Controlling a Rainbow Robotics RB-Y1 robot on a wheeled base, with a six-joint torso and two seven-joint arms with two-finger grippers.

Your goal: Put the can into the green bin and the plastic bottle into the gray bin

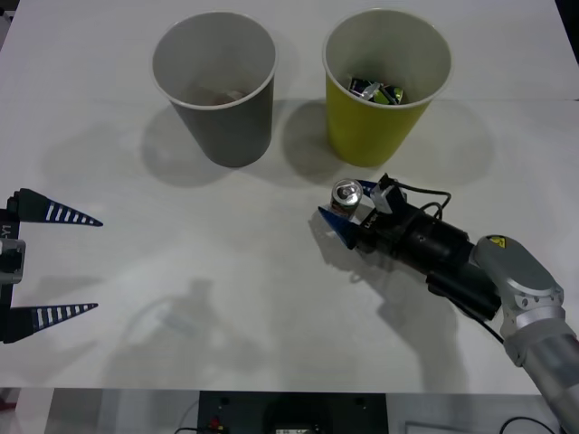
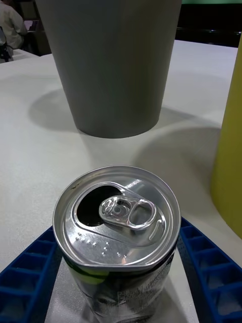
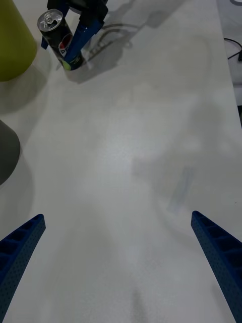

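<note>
The can is small and dark with a silver top and an opened tab. My right gripper is closing on the can, with a blue finger on each side, just in front of the green bin. In the right wrist view the can fills the foreground, the gray bin stands beyond it and the green bin is at the edge. The gray bin stands left of the green one. My left gripper waits open at the table's left side. A faint see-through shape lies ahead of it; I cannot tell if it is the plastic bottle.
Crushed silvery cans with green marks lie inside the green bin. Something brownish rests at the bottom of the gray bin. The white table is bare between the two arms. A black cable loops off the right wrist.
</note>
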